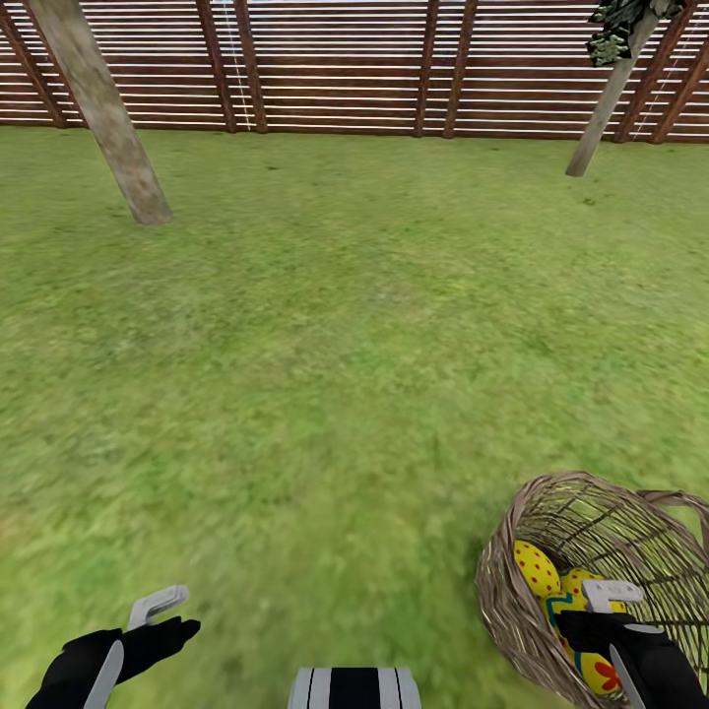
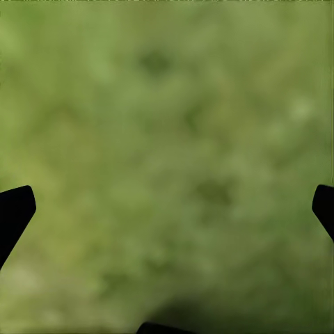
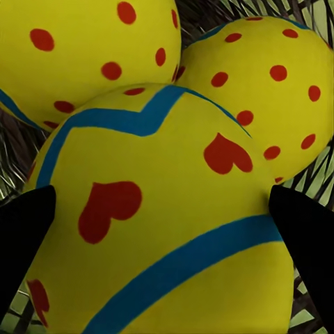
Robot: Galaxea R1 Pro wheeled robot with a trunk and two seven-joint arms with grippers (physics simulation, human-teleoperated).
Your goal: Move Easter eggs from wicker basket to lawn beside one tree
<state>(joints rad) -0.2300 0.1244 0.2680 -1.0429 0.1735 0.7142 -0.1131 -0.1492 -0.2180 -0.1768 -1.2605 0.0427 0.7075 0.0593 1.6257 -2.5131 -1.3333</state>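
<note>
The wicker basket [image 1: 512,601] stands on the lawn [image 1: 325,394] close in front of the robot on its right, and all three Easter eggs [image 3: 167,229] lie together inside it, touching one another. The right gripper [image 1: 615,615] reaches down into the basket, its fingers [image 3: 24,236] spread apart on either side of the nearest egg, the one with red hearts and blue bands, clamping it between them. The left gripper [image 1: 167,611] hangs over bare grass with its fingers apart and holding nothing, while the slanted grey-brown tree [image 1: 103,108] stands well away near the wooden fence [image 1: 345,64].
</note>
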